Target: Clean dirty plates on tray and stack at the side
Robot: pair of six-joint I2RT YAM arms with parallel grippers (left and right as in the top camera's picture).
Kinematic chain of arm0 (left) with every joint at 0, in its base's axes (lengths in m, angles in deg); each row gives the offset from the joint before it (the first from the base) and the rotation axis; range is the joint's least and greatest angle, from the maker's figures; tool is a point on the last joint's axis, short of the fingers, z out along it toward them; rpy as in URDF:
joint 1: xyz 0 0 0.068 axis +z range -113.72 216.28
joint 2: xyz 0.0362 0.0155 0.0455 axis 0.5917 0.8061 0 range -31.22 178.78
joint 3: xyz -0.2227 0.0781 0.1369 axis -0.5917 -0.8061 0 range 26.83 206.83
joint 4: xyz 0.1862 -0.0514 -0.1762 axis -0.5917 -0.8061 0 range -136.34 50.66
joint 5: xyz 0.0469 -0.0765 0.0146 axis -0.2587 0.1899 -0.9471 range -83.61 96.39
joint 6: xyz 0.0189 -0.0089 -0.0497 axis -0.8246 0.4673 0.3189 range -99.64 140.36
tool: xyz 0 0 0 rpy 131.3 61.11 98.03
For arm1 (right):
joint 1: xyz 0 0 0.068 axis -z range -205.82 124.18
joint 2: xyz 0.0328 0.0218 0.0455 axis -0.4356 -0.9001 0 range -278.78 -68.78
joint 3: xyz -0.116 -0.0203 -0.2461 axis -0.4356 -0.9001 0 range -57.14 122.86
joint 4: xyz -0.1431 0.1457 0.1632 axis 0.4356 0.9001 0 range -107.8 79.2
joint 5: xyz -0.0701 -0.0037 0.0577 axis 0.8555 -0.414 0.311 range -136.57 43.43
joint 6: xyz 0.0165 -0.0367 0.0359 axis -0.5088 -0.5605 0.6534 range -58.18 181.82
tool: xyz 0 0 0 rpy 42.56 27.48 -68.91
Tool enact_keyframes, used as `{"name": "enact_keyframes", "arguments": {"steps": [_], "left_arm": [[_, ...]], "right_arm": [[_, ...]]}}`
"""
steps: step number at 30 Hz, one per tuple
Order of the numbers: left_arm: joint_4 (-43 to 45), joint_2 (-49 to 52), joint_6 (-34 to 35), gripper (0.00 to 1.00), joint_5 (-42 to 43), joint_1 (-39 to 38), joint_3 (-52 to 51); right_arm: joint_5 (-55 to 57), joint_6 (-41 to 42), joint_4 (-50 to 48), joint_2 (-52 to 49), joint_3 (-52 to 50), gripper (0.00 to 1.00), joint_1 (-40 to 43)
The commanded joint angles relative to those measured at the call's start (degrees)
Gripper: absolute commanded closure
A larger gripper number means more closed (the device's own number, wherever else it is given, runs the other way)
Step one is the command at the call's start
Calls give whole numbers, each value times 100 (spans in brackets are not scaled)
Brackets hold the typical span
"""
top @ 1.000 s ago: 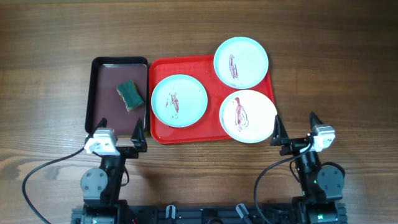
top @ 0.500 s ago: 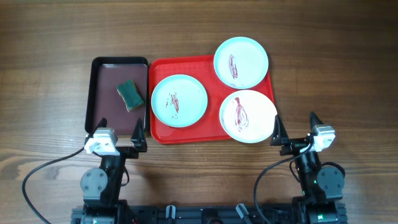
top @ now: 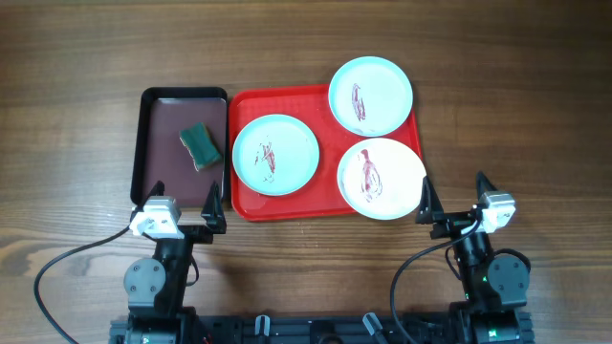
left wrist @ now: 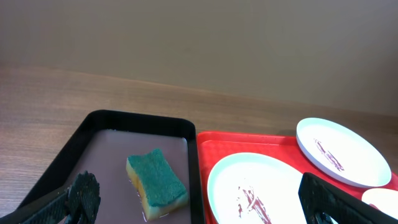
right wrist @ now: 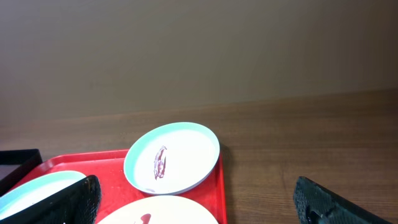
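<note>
- Both arms parked at the near table edge: my left gripper has its jaws spread wide, nothing between them; my right gripper likewise wide apart and empty.
- Large bright red rectangular plastic tray sits mid-table with three round shallow plates on it, all with reddish-brown sauce smears in the middle. None cleaned or stacked yet.
- Pale mint-blue plate lies flat in the tray's left half. Second mint-blue plate rides the far right corner, its rim hanging past the tray's edge. White plate is near right, overlapping the tray's right rim, closest to my right jaws.
- Green-topped, yellow-bodied rectangular sponge lies in the smaller dark brown, black-rimmed tray, touching the red tray's left side, just ahead of my left jaws.
- Handling, my est.: plates look stiff, glossy, prob. light; material can't be told, so treat as breakable. Smooth surface + sauce = slippery. Flat face gives no grip, so pinch at the raised rim. The white plate's overhanging edge is the easiest entry, w/ a finger under and one over.
- Sponge looks soft, will squash; grab across its narrow sides, approx. mid-length. The brown tray's floor shines in the left wrist view, poss. wet; can't confirm.
</note>
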Motion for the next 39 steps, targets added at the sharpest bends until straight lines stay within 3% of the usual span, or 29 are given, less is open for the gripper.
{"name": "enact_keyframes", "arguments": {"steps": [1, 30, 35, 39], "left_arm": [[-7, -52, -31, 0, -79, -13, -44], [0, -52, -26, 0, -46, -15, -44], [46, -35, -26, 0, 365, -15, -44], [63, 26, -26, 0, 520, -15, -13]], "right_arm": [[37, -103, -13, 50, -7, 0, -22], [96, -98, -87, 35, -7, 0, -22], [-796, -52, -105, 35, -4, 0, -22], [-837, -249, -232, 13, 48, 1, -20]]}}
